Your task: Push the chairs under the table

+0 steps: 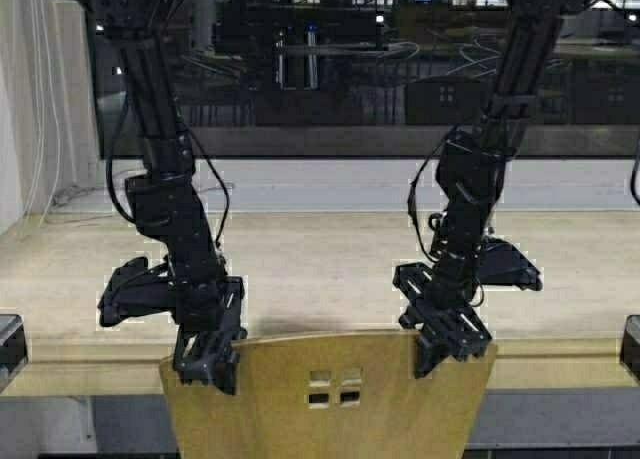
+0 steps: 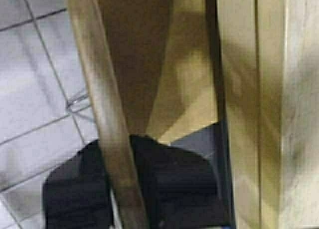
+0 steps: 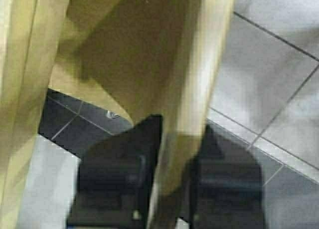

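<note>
One of the tan-yellow chairs (image 1: 300, 419) stands in front of me, its curved back with small square cut-outs just below the front edge of the long beige table (image 1: 320, 269). My left gripper (image 1: 210, 364) is shut on the left top corner of the chair back, and my right gripper (image 1: 450, 344) is shut on the right top corner. In the left wrist view the chair back's edge (image 2: 99, 89) runs between the black fingers (image 2: 174, 189), with the table's edge (image 2: 269, 114) close beside it. The right wrist view shows the chair back (image 3: 199, 89) pinched between the fingers (image 3: 114, 184).
A dark window (image 1: 340, 69) and a pale sill run behind the table. Black objects sit at the table's left (image 1: 8, 344) and right (image 1: 632, 344) ends. Grey tiled floor (image 3: 279, 79) lies under the chair. Cables (image 1: 50, 179) hang at the far left.
</note>
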